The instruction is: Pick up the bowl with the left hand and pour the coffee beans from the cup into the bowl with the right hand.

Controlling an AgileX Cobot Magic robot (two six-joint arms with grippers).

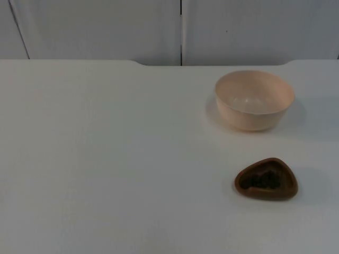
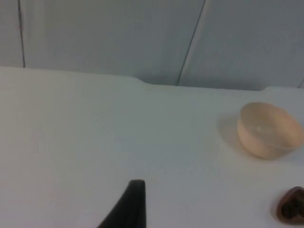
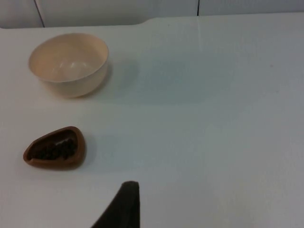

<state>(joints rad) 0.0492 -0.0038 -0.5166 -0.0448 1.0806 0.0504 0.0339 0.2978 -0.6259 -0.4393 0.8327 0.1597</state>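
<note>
A pale peach bowl (image 1: pixel 254 100) stands upright and empty on the white table, at the back right. In front of it, closer to the table's near edge, sits a small brown teardrop-shaped cup (image 1: pixel 266 180) holding dark coffee beans. My left gripper (image 2: pixel 128 209) hangs above the table well away from the bowl (image 2: pixel 266 130) and the cup (image 2: pixel 292 211), holding nothing. My right gripper (image 3: pixel 123 206) hovers above bare table a short way from the cup (image 3: pixel 54 149), with the bowl (image 3: pixel 69 64) beyond it; it touches neither.
The grey partition wall (image 1: pixel 180 26) closes the table's far edge just behind the bowl. Wide white table top (image 1: pixel 106 159) stretches to the left of the bowl and cup.
</note>
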